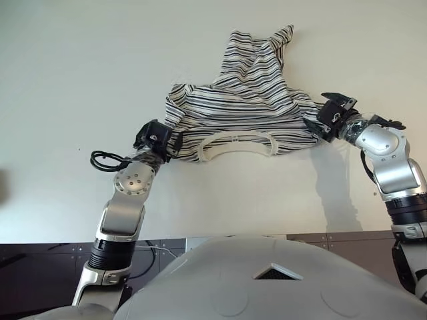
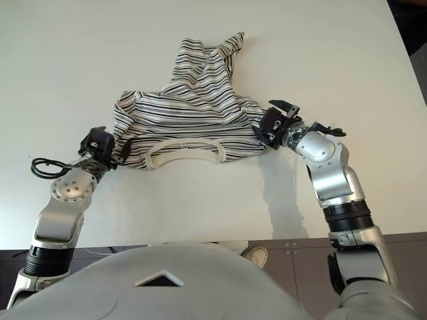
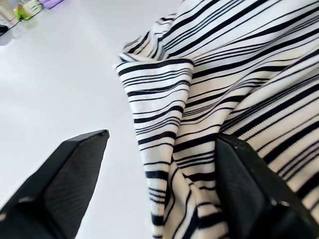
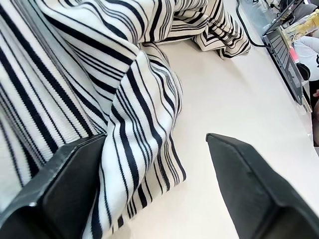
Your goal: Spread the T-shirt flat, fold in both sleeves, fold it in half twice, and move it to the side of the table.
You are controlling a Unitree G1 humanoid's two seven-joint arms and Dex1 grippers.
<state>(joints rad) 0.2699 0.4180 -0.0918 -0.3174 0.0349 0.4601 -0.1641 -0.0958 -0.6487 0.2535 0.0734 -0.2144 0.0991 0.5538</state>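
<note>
A black-and-white striped T-shirt [image 1: 247,100] lies bunched on the white table [image 1: 80,67], its white collar [image 1: 233,143] toward me and a twisted end pointing away. My left gripper [image 1: 170,141] is at the shirt's left edge. In the left wrist view that gripper [image 3: 159,164] is open, with a striped fold lying between its fingers [image 3: 70,174]. My right gripper [image 2: 263,130] is at the shirt's right edge. It is open too, as the right wrist view shows, where the gripper [image 4: 154,174] has cloth draped against one of its fingers [image 4: 75,184].
Bare table surface surrounds the shirt on the left, far side and right. The table's front edge [image 1: 200,239] runs just before me and its right edge [image 2: 408,47] is at the far right. A dark flat device [image 4: 284,45] lies beyond the table.
</note>
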